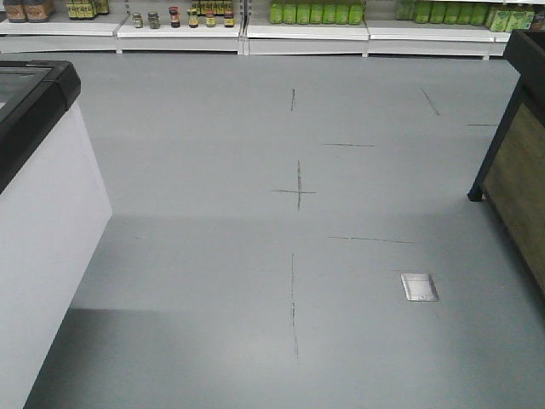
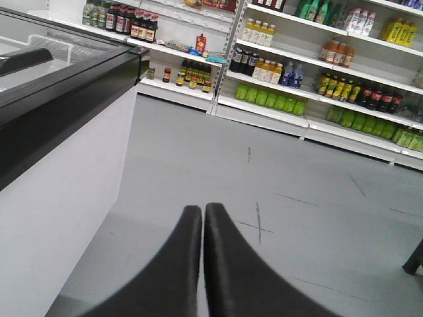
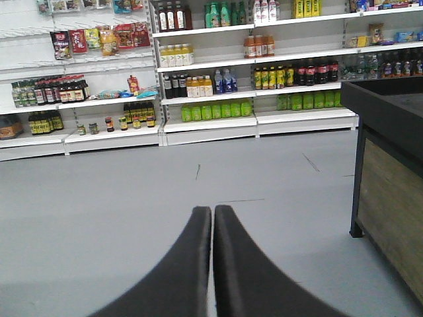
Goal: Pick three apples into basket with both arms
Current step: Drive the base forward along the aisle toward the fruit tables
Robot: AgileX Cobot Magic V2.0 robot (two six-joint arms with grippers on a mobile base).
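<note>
Hovering over the grey floor [image 1: 213,256], the left fingers [image 2: 178,277] and right fingers [image 3: 185,277] are each pressed together, gripping nothing, pointing toward stocked shelves [image 3: 208,123]. Where the apples and basket sit cannot be told from these views.

We see our left end effector [image 2: 202,209] as two dark, smooth fingers [image 2: 173,264] tapering to their tips, pressed together with only a thin seam between them. It holds nothing and hangs above the grey floor [image 2: 304,218]. Our right end effector [image 3: 212,210] looks the same: black fingers closed tip to tip, empty, above the floor.
</note>
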